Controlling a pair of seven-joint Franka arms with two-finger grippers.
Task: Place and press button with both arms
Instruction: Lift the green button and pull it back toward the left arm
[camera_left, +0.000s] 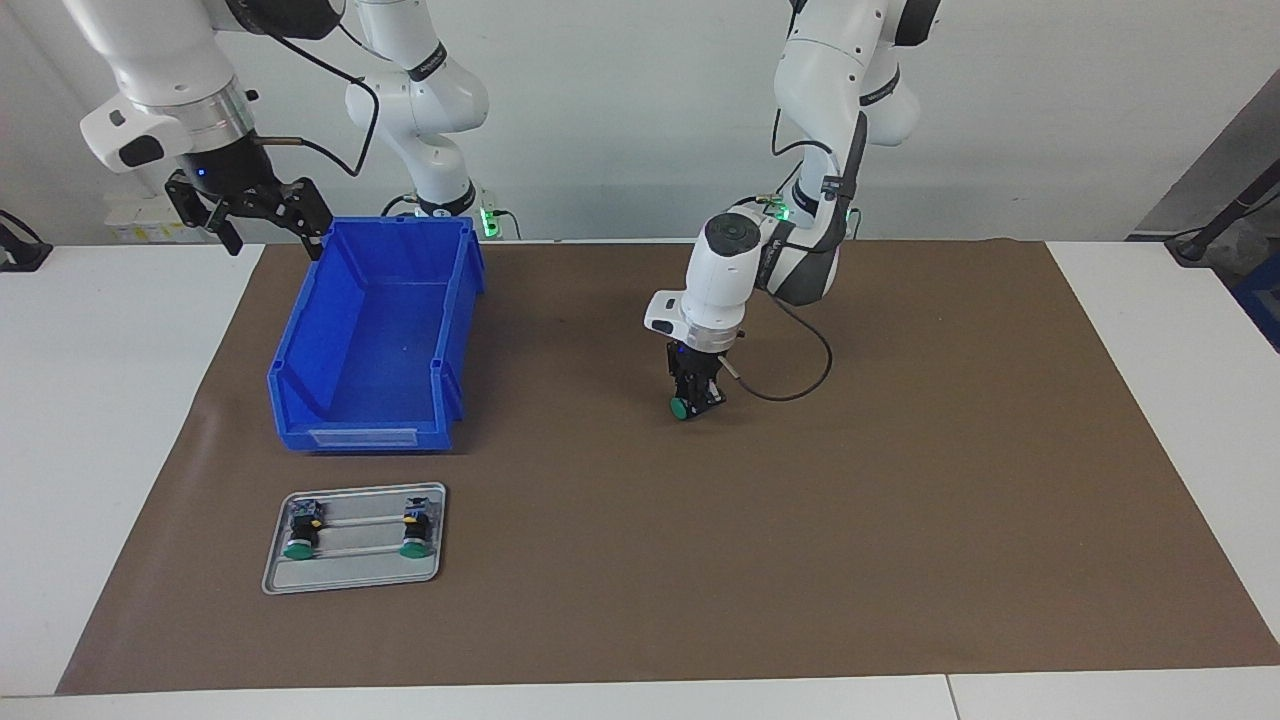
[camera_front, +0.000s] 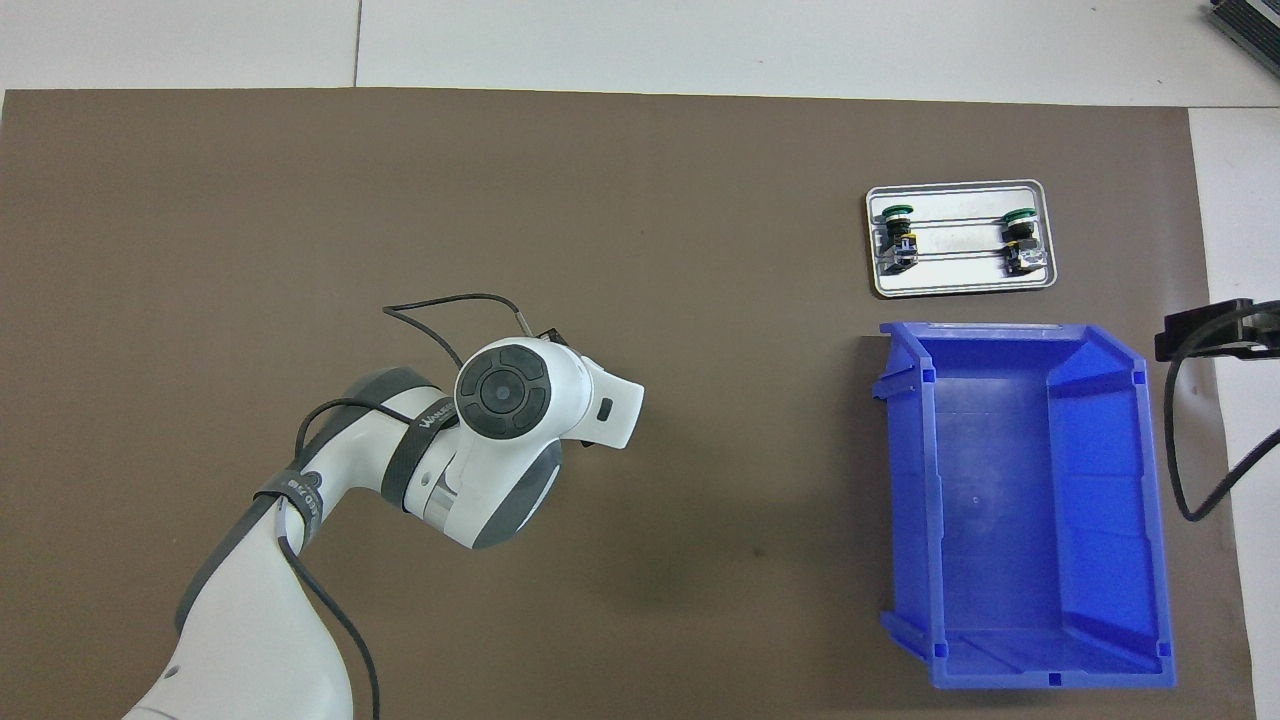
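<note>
Clamped in the left gripper (camera_left: 694, 397), the green-capped button (camera_left: 680, 407) should be set upright on the mat (camera_left: 900, 500) before being released, while the right gripper (camera_left: 250, 212) waits open.

Two high cameras — facing and overhead, half a turn apart — same brown mat (camera_left: 900, 520).

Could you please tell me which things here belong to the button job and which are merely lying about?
In use:
- button, gripped by the left gripper low over the brown mat
- right gripper, open, waiting beside the blue bin

Lying about:
- blue bin
- metal tray with two more buttons
</note>
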